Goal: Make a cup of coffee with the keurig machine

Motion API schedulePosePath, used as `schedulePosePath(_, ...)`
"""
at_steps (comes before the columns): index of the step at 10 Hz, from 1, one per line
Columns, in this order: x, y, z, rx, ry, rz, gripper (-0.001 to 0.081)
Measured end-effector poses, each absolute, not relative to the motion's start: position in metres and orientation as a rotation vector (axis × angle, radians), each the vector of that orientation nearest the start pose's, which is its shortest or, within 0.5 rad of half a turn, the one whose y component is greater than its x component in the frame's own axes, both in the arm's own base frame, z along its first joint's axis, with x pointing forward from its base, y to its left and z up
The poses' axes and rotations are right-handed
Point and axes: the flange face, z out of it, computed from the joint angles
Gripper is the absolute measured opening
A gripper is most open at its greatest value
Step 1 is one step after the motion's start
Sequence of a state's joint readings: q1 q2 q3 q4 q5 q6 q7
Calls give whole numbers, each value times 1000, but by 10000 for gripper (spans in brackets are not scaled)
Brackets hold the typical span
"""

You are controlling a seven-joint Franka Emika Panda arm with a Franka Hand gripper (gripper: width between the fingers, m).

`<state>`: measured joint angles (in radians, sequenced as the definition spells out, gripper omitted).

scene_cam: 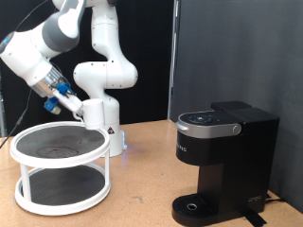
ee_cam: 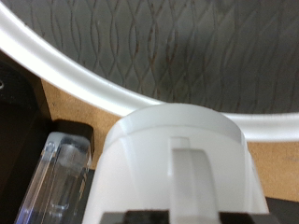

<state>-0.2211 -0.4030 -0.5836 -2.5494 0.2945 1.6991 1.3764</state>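
The white cup (ee_cam: 173, 154) fills the wrist view close to the camera, its handle facing the hand. In the exterior view my gripper (scene_cam: 72, 104) is at the upper left, above the rim of the white stand, and is shut on the cup (scene_cam: 93, 113). The cup hangs in the air over the stand's edge nearest the arm's base. The black keurig machine (scene_cam: 227, 151) stands on the wooden table at the exterior view's right. Its lid is down and its round drip tray (scene_cam: 194, 206) is bare. The machine is far from the gripper.
The white two-tier round stand (scene_cam: 28, 151) with a dark grey mat on top is at the exterior view's left; its rim (ee_cam: 84, 84) curves across the wrist view. The arm's white base (scene_cam: 112, 137) is behind it. A black curtain backs the scene.
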Motion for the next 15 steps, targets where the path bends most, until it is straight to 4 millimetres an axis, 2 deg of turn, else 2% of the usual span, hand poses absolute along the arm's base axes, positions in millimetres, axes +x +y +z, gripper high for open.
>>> schedulePosePath(3,264,-228,388,-1219,2387,908,3)
schedulePosePath(5,264,-225,384,-1199,2404,927,3)
schedulePosePath(6,269,-218,382,-1120,2438,938,3)
schedulePosePath(10,314,-165,370,-630,2542,756,3)
schedulePosePath(12,333,-139,366,-516,2526,705,3)
schedulePosePath(15,348,-116,363,-471,2545,704,3)
